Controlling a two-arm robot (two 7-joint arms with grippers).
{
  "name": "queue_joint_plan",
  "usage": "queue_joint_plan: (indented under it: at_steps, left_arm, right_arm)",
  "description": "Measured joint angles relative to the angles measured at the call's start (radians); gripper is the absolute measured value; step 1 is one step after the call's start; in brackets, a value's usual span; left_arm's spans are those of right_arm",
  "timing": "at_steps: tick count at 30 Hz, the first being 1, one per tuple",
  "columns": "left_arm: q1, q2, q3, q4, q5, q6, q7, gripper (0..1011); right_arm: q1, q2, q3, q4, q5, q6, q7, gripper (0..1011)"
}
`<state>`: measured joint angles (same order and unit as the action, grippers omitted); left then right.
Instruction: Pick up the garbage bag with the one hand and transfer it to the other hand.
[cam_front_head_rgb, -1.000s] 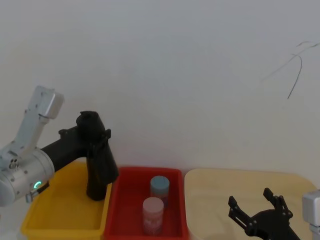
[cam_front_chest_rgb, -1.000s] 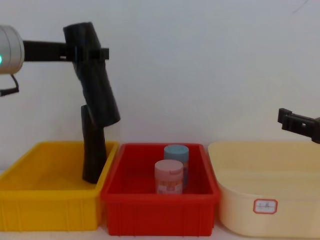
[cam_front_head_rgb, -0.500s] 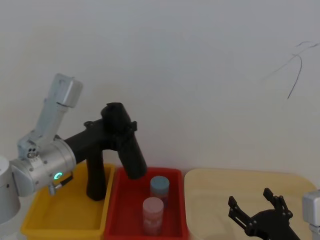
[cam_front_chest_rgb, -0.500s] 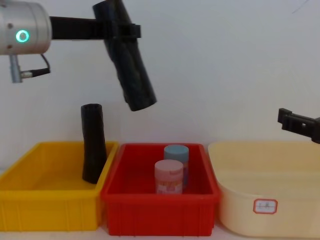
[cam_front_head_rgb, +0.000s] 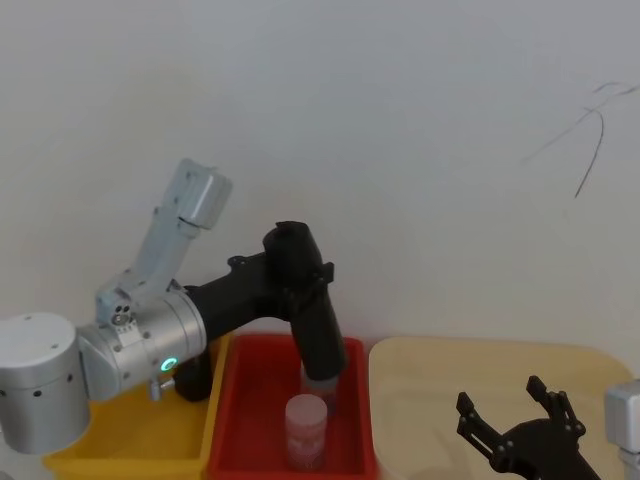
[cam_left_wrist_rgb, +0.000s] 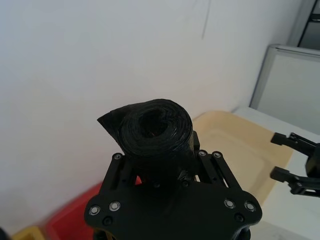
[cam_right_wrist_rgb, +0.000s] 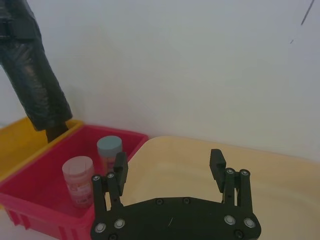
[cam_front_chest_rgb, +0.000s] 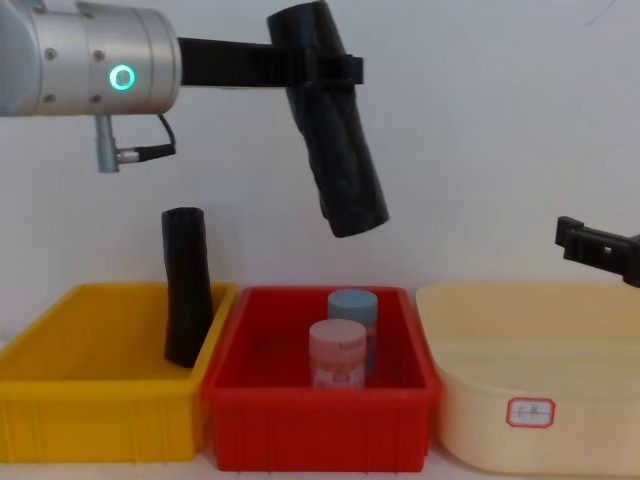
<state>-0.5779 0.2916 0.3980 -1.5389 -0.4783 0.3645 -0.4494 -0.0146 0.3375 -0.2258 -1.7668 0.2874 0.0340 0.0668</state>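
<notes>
white wall (cam_front_chest_rgb: 480, 120) is seen behind. above the red bin (cam_front_chest_rgb: 318, 405) the garbage bag (cam_front_chest_rgb: 338, 150) is clamped near its top by the left gripper (cam_front_chest_rgb: 322, 70), lower end tilted toward the right gripper (cam_right_wrist_rgb: 169, 165), fingers held apart, right of the bin.

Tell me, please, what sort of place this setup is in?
Probably a robotics lab test bench: a yellow bin, red bin and cream tub lined up against a bare white wall, the left gripper holding a garbage bag above the red bin, the right gripper parked open over the tub.
</notes>
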Motion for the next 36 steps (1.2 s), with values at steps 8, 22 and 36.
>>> queue_joint_plan:
  at_steps: [8, 22, 36]
  left_arm:
    - [-0.006, -0.009, 0.026, -0.004, 0.004, 0.001, -0.006, 466]
    - [-0.01, -0.016, 0.046, -0.006, 0.008, 0.002, -0.011, 466]
    - [-0.011, -0.018, 0.052, -0.007, 0.009, 0.002, -0.013, 466]
  right_arm:
    - [0.005, 0.003, 0.001, 0.0, 0.001, 0.005, 0.008, 1001]
    - [0.076, 0.051, -0.009, 0.004, 0.039, 0.092, 0.131, 1001]
    - [0.21, 0.113, -0.071, 0.026, 0.079, 0.223, 0.296, 1001]
